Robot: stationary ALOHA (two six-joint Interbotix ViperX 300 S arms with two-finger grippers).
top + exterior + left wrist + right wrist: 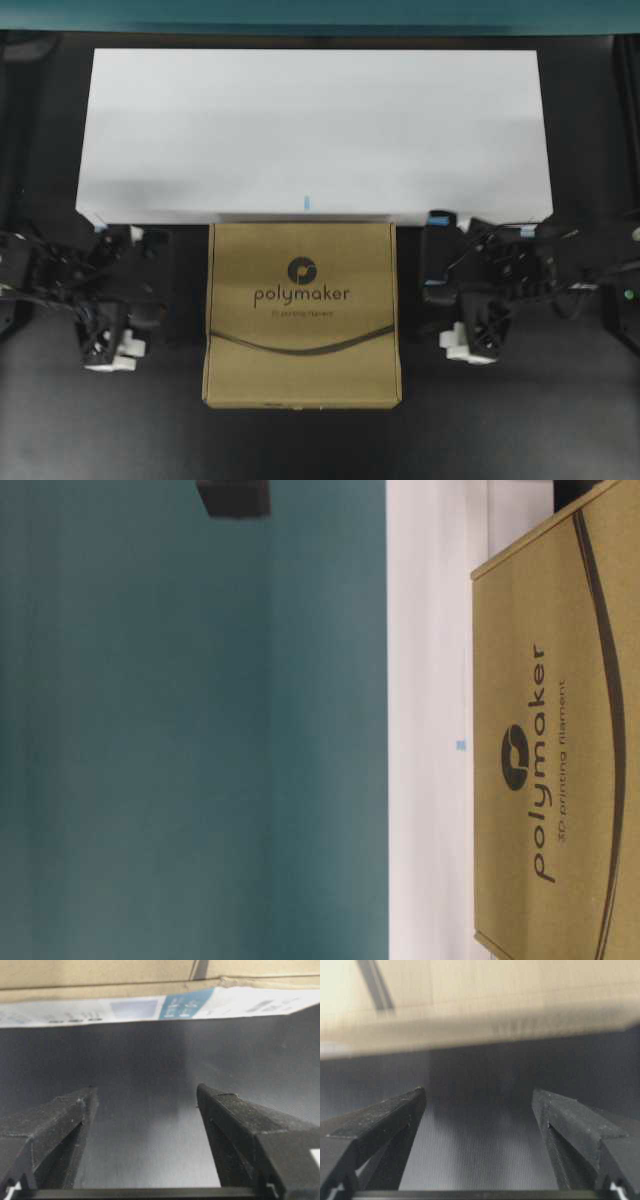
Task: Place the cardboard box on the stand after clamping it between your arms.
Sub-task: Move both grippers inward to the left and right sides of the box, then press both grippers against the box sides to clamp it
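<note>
The left claw (150,300) and right claw (445,300) both stand spread apart and empty, flanking the cardboard box (302,315), which lies on the dark worktop (300,445) touching the stand (315,135). Best press both sides evenly before lifting.

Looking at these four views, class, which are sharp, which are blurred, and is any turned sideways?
Overhead: sharp, box logo legible. Table-level: turned sideways, print still readable. Left wrist: fairly sharp. Right wrist: box edge blurred, out of focus.
</note>
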